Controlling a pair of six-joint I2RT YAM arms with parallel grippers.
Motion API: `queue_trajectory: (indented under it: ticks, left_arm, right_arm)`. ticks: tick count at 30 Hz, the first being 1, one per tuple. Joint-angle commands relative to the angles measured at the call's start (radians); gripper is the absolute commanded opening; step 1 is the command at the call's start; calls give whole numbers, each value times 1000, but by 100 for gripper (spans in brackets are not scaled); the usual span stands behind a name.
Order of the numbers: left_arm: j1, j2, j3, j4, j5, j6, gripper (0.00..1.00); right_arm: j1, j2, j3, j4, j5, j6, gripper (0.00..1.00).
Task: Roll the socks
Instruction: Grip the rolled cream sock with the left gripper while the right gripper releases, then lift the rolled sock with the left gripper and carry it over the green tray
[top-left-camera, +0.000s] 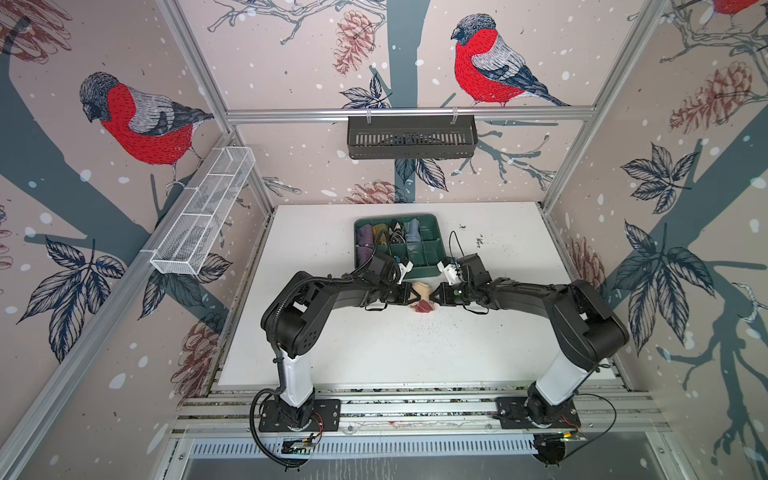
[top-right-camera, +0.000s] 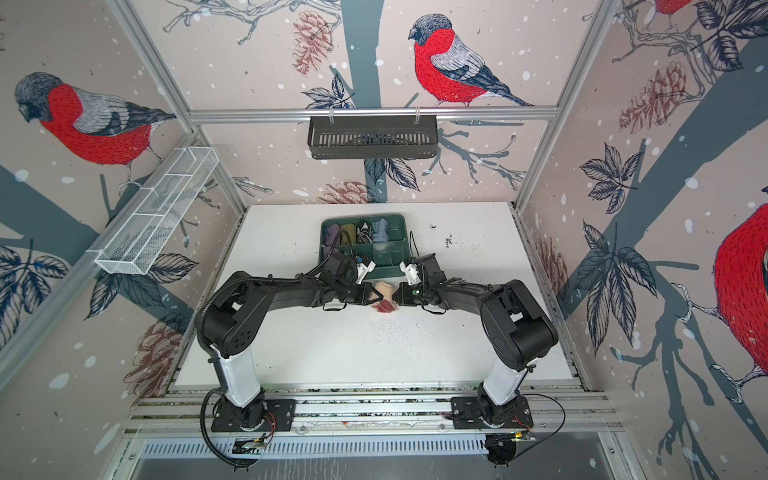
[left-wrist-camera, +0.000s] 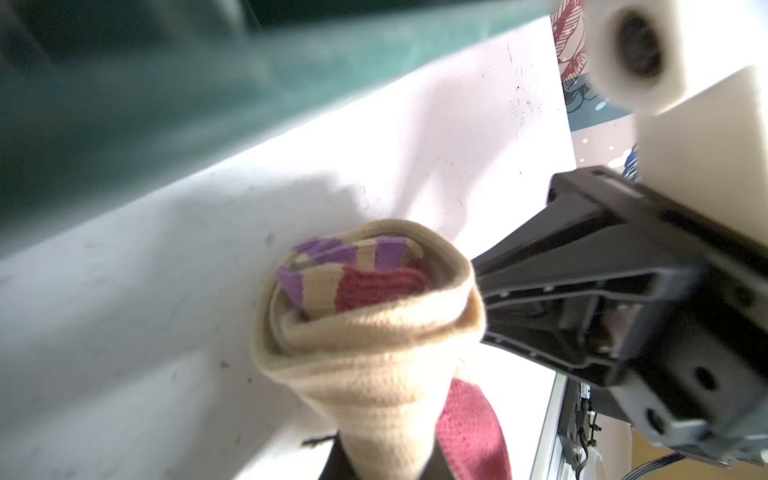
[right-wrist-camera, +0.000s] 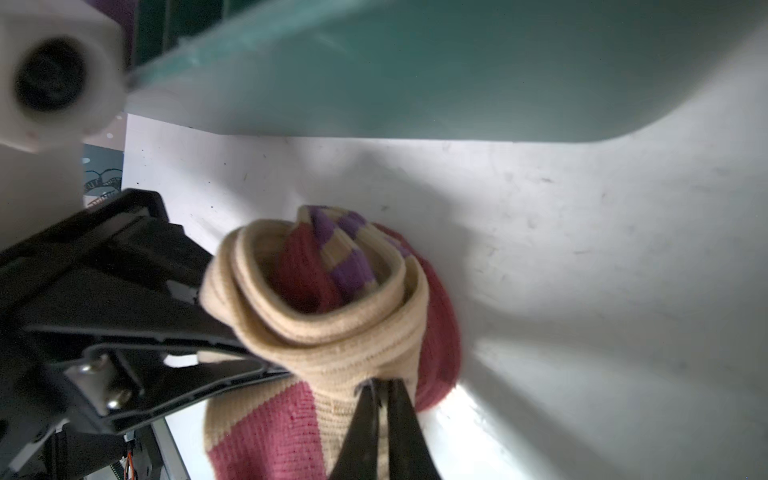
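Left hand (top-left-camera: 415, 297): pinched shut on the tan sock roll (top-left-camera: 422, 294).
Right hand (right-wrist-camera: 382, 400): clamped on its other end.
Location: between the hands, over the tabletop (top-left-camera: 374, 357), near the green tray (top-left-camera: 395, 217).

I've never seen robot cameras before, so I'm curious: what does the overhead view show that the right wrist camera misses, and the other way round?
Only a top view: both whole arms and the rolled bundles inside the green tray. Only the right wrist view: purple stripes tucked in the spiral end of the sock roll, and the right claw pinching its fabric. Both: the roll, the tray, the white table, the left claw at the roll.
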Motion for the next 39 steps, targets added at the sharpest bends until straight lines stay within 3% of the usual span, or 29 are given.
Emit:
queue_trajectory:
  ticks: [1, 11, 18, 22, 31, 39]
  left_arm:
    - [-2, -17, -5, -27, 7, 2, 0]
    - [-2, -99, 4, -63, 15, 2, 0]
    - [-1, -207, 42, -106, 67, 12, 0]
    - [22, -227, 164, -177, 76, 59, 0]
    - [150, -118, 349, -177, 139, 101, 0]
    - [232, 12, 409, -121, 239, 75, 0]
  right_arm:
    - [-8, -58, -10, 2, 2, -13, 10]
    - [-88, -270, -47, -66, 45, -37, 11]
    - [-121, -312, -60, -67, 47, -39, 10]
    - [-121, -309, -60, -59, 43, -36, 10]
    - [-121, -307, -57, -41, 33, -25, 10]
    - [-121, -313, -48, -44, 34, -29, 10]
